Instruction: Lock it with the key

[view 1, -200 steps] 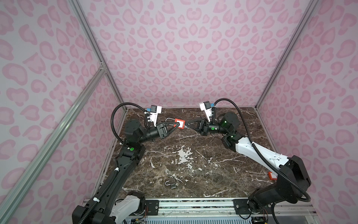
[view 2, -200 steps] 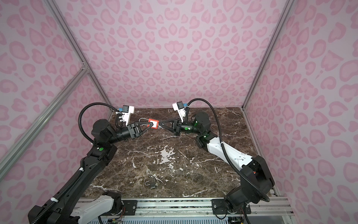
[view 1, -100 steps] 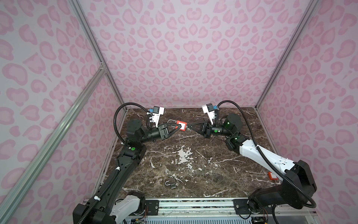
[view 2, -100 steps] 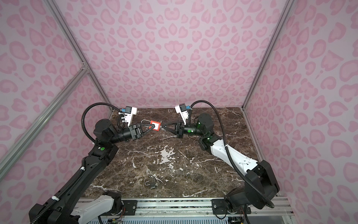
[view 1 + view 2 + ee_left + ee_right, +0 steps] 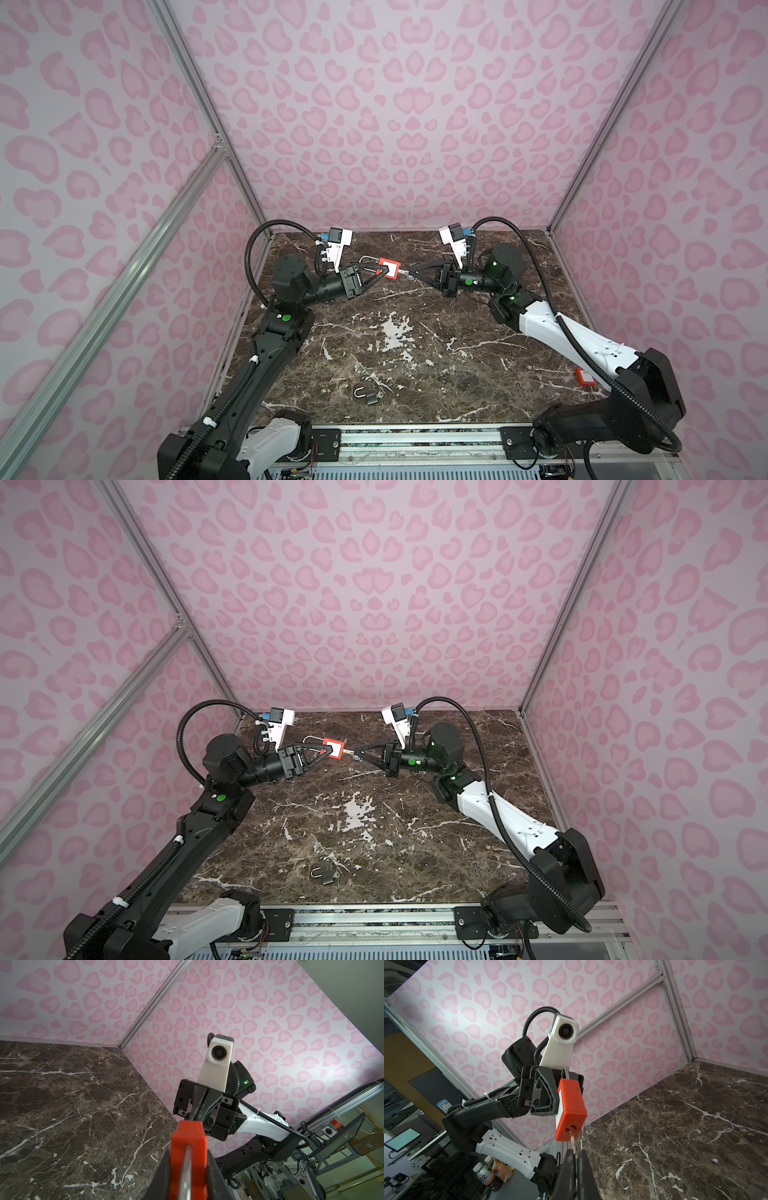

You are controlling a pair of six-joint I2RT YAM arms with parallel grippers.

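A red padlock with a silver shackle hangs in the air over the back of the table. My left gripper is shut on the padlock's red body. From the right, my right gripper is shut on a small metal key. In the right wrist view the key's blade sits in the keyhole on the padlock's end face. I cannot tell whether the shackle is latched.
A small dark padlock with an open silver shackle lies on the brown marble table near the front edge. A red object lies at the right, partly behind the right arm. Pink walls enclose three sides; a metal rail runs along the front.
The right gripper has drawn back slightly to the right, so a little more of the key shows between it and the padlock. The left gripper and padlock have shifted slightly right.
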